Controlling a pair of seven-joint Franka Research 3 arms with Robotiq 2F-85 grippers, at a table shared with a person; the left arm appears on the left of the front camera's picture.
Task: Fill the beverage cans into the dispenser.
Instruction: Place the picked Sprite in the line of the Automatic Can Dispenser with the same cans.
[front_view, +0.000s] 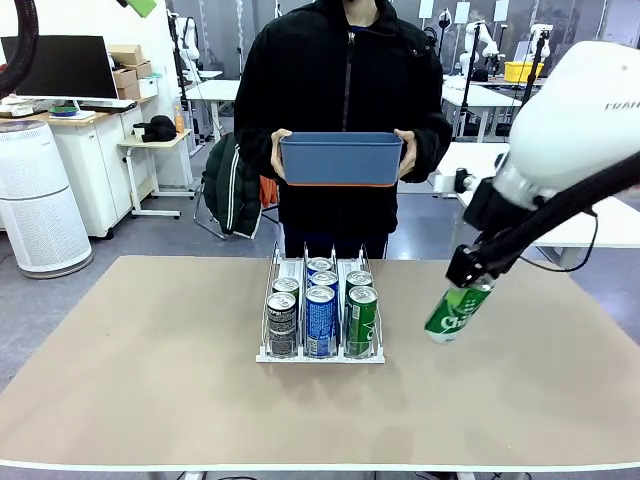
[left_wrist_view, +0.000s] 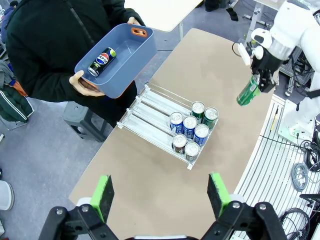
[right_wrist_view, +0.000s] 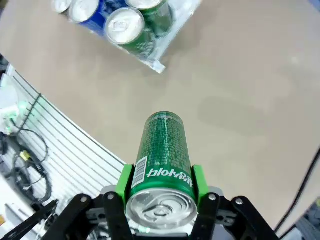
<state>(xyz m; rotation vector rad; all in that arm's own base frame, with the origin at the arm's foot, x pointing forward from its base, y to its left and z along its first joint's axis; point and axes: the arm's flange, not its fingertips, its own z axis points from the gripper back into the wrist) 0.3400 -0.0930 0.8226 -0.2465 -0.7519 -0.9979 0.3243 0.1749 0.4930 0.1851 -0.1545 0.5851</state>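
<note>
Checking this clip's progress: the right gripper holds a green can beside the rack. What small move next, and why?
Probably carry the green can to the front of the dispenser: the right gripper holds it tilted over bare table, and the lane with two green cans looks free behind them.

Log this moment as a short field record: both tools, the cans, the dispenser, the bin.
left tool: open, empty, above the table
right tool: shut on a green can, tilted, in the air to the robot's right of the dispenser
dispenser: seven cans upright; two black, three blue, two green, one colour per lane
blue bin: held by the person at the far side; one dark can lying inside
</note>
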